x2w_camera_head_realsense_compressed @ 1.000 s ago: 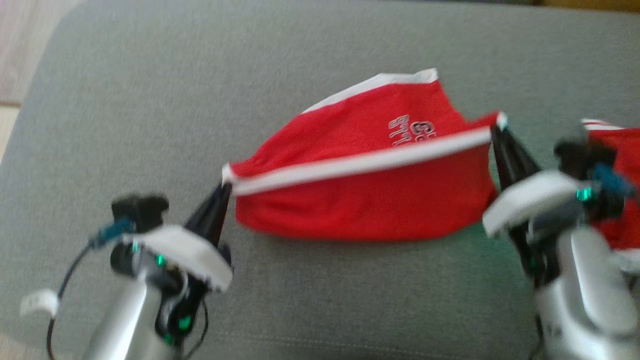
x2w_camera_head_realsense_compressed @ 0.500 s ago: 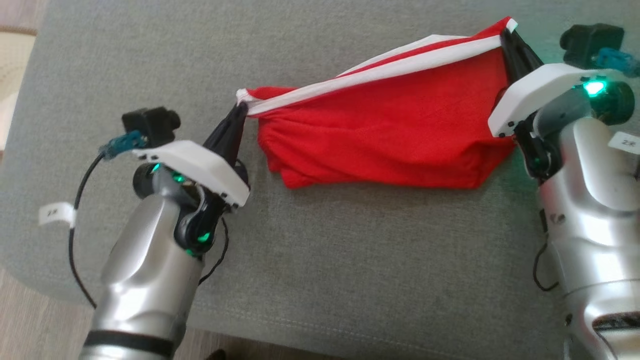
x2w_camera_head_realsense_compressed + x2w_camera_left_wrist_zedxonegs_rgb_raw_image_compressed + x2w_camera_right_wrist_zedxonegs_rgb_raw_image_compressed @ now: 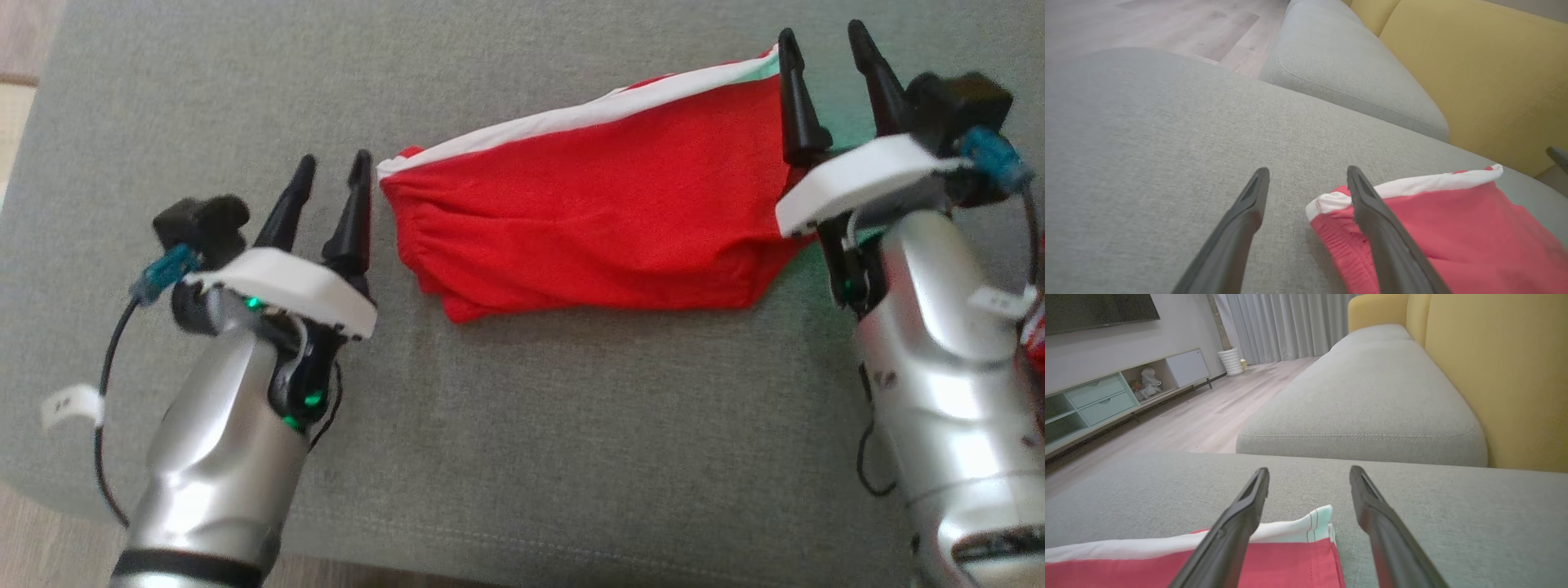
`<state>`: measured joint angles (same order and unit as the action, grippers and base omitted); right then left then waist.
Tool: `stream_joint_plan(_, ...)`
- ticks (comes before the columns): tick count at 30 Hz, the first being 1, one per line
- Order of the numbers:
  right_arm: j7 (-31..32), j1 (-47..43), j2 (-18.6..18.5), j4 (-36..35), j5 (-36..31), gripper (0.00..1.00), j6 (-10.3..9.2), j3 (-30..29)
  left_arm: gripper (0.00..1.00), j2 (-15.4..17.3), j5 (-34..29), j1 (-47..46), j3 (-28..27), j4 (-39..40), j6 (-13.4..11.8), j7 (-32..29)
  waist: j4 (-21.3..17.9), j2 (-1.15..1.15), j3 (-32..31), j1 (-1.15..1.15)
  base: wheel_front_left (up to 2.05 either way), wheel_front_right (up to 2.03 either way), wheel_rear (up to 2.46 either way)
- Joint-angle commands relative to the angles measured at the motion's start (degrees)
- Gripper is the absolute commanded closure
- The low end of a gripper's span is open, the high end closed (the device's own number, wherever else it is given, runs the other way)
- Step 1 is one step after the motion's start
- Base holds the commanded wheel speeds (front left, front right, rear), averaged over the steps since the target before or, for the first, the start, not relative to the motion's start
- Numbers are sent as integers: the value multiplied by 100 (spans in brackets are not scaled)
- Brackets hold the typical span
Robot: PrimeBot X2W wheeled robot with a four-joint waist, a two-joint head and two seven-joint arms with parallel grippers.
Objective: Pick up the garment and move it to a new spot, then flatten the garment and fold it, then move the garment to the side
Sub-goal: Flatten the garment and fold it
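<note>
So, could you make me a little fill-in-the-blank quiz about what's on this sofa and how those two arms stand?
1. The garment is mostly ____, with a white band along one edge.
2. It lies on a ____ cushion.
3. The left end effector and the right end effector, one at each end of the garment, both have their jaws ____.
4. The sofa back is coloured ____.

Missing words: red; grey; open; yellow.

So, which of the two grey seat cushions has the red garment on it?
The nearer grey cushion, on which the red garment lies. The farther grey cushion sits beyond a gap, beside the yellow backrest.
</note>
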<state>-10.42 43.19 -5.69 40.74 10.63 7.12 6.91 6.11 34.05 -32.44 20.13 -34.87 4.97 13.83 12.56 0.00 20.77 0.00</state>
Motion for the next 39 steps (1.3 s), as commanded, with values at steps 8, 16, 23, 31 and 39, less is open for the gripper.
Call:
stream_joint_plan(8, -169, -1083, 211, -1492, -400, 0, 36, -105, 0, 359, -902, 802, -680, 1576, -546, 115, -295, 0, -398, 0, 0, 0, 0)
stream_joint_plan(16, 410, -2489, 270, -3231, -652, 0, 36, -433, 0, 480, -1391, 1589, -806, 2358, -652, 116, -502, 0, -624, 0, 0, 0, 0)
stream_joint_plan(23, 817, -3518, 279, -4233, -455, 0, 36, -527, 0, 535, -1509, 2019, -736, 2574, -656, 117, -596, 0, -733, 0, 0, 0, 0)
stream_joint_plan(31, 1012, -3890, 280, -4580, -332, 0, 36, -549, 0, 580, -1501, 2099, -688, 2586, -639, 117, -633, 0, -784, 0, 0, 0, 0)
stream_joint_plan(39, 1092, -3947, 280, -4597, -299, 0, 36, -567, 0, 577, -1439, 2086, -667, 2561, -641, 101, -623, 0, -813, 0, 0, 0, 0)
